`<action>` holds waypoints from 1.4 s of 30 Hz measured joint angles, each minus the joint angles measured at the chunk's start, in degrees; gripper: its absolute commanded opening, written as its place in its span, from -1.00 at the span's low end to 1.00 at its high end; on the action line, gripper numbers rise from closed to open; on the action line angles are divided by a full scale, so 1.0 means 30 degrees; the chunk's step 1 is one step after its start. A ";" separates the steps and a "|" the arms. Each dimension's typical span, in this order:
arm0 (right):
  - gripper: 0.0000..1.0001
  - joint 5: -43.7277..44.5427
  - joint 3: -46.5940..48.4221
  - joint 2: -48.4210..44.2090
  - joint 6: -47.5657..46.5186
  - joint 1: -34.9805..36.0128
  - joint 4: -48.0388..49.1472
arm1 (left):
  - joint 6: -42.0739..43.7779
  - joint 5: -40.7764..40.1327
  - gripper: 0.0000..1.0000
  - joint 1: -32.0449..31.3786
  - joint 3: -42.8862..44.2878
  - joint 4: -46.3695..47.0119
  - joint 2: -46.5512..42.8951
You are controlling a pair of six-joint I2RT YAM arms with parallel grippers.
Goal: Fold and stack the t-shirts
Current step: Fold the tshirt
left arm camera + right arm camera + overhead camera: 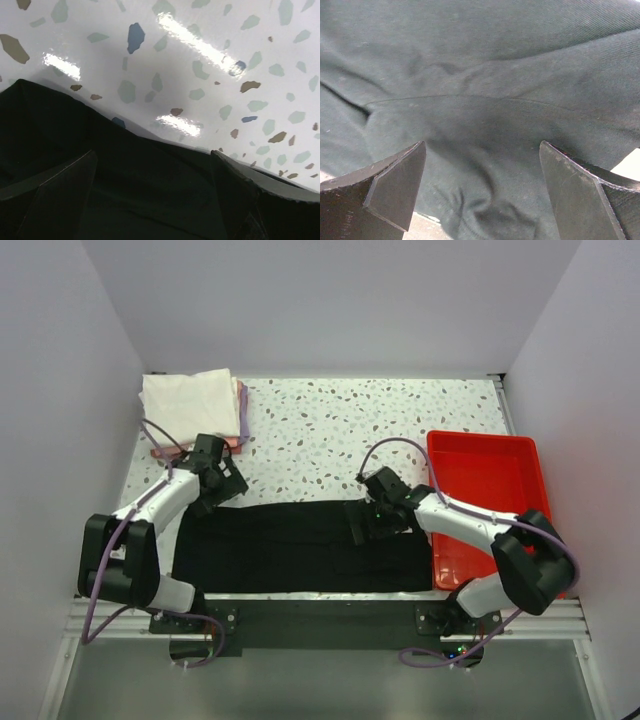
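1. Two grippers hang low over one large plain black cloth t-shirt (pixel 300 550). It lies flat as a long band beside the near edge of the white speckled table (pixel 320 420). Its long way runs from the left edge toward the right edge.
2. The left gripper (pixel 225 485) is at the far left corner of the black t-shirt. In the left wrist view its fingers (pixel 55 195) are spread wide. The far edge of the cloth lies between them, and bare table shows just past it.
3. The right gripper (pixel 365 520) is at the same far edge, a bit right of the middle. In the right wrist view its fingers (pixel 385 195) are spread wide too, with wrinkled black cloth between them.
4. Neither gripper pinches anything. I cannot tell if the fingertips touch the cloth.
5. Both grippers line up along the far long edge, and the rest of the black t-shirt lies toward the near edge from them. I think the next move is to pinch this edge so the band can be folded again. The right end of the band has no gripper by it, and the right arm is the nearer one to it.
6. Three folded t-shirts sit in the far left corner. A white folded cloth t-shirt (pixel 188 400) is on top, with a pink folded t-shirt (pixel 160 452) and a lavender folded t-shirt (pixel 244 415) peeking out under it. The left arm is nearer to this stack.
7. A red plastic tray (pixel 480 437) sits at the right edge, just beside the right end of the black t-shirt.
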 measured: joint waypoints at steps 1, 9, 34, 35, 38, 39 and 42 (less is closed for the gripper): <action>0.97 0.0007 -0.0044 0.0109 0.0007 -0.0036 0.0051 | 0.0000 -0.0066 1.00 -0.0051 -0.0117 0.0007 0.0000; 0.98 0.0058 -0.0073 0.0532 0.0087 -0.0350 0.0415 | -0.0532 -0.2302 1.00 -0.0066 -0.1406 0.0255 0.0160; 0.98 0.0423 -0.0015 0.0925 0.0568 -0.0867 0.1596 | -0.1494 -0.4102 1.00 0.6455 -0.1348 0.2994 -0.0087; 0.98 0.0423 -0.0007 0.0933 0.0568 -0.0874 0.1596 | -0.1508 -0.3971 1.00 0.6448 -0.1290 0.2914 -0.0277; 0.98 0.0423 0.0051 0.0969 0.0561 -0.0882 0.1566 | -0.1311 -0.2761 0.97 0.6433 -0.1297 0.2849 -0.1333; 0.98 0.0408 0.0073 0.0976 0.0554 -0.0889 0.1537 | -0.1122 -0.2208 0.93 0.6433 -0.1304 0.2856 -0.1698; 0.98 0.0401 0.0080 0.0984 0.0539 -0.0889 0.1523 | -0.0459 -0.0809 0.70 0.6404 -0.1304 0.2557 -0.2499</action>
